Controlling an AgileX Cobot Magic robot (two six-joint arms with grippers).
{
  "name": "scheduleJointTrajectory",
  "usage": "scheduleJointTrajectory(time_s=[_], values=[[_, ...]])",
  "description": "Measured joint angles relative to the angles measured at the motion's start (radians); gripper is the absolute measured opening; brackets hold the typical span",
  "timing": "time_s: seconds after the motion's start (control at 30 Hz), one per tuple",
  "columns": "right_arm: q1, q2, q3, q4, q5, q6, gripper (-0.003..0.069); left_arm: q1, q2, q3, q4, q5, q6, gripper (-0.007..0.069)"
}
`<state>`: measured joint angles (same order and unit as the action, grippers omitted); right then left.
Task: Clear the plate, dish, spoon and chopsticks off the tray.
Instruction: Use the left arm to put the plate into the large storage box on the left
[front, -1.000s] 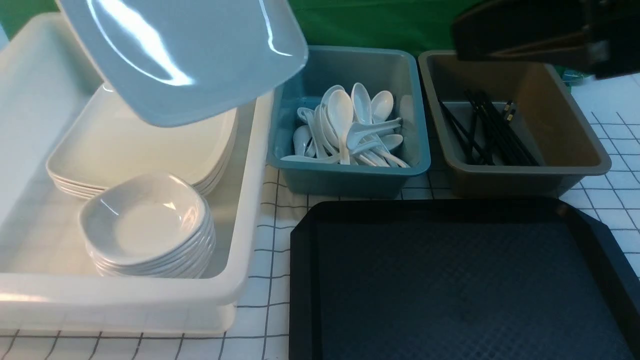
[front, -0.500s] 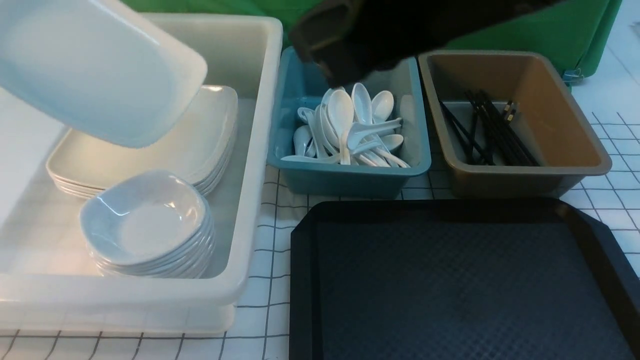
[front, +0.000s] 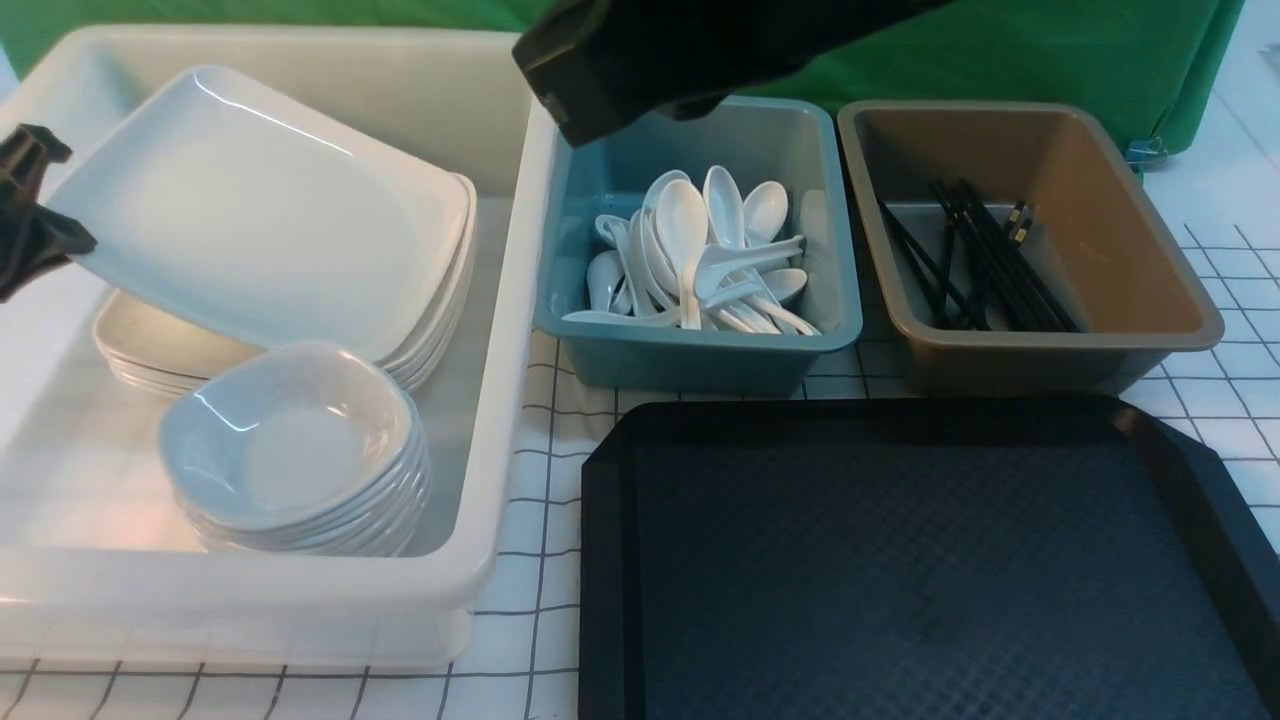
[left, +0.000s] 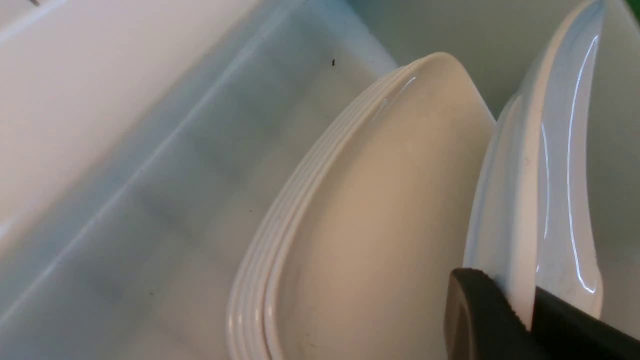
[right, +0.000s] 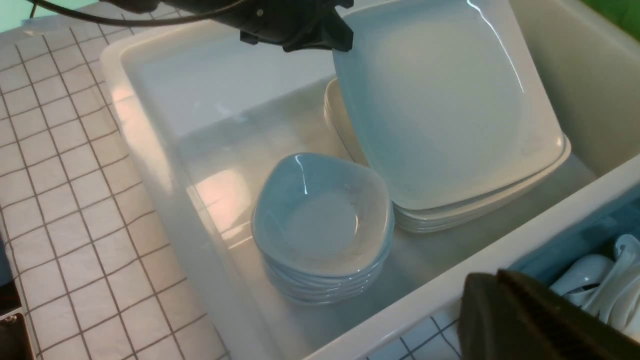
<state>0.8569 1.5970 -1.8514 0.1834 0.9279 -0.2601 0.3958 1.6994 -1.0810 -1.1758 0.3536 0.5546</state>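
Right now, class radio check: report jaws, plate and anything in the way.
Left jaws shut on plate rim. Plate tilted, low edge on stack in tub. Right jaws shut, empty. Nothing blocking.

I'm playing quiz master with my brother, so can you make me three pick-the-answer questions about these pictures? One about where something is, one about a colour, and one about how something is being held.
1. Where do the spoons lie?
A. in the teal tub
B. on the floor
C. in a cup

2. What colour are the chopsticks?
A. pink
B. black
C. green

3. How is the plate in the left gripper?
A. lying flat
B. broken in two
C. tilted

Answers:
1 A, the white spoons are piled in the teal tub.
2 B, they show black in the brown tub.
3 C, the left gripper pinches its raised edge while the other edge dips to the stack of plates in the white tub.
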Motion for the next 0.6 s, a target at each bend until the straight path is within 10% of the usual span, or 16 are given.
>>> scheduleJointTrajectory(time_s=[0.27,0.6], values=[[0.0,0.0,0.0,0.0,0.002,0.018,0.0006,0.0,0.018,0.0,0.067,-0.006,0.007,0.0069],[0.0,0.0,0.0,0.004,0.039,0.025,0.0008,0.0,0.056,0.0,0.256,-0.003,0.015,0.0386]])
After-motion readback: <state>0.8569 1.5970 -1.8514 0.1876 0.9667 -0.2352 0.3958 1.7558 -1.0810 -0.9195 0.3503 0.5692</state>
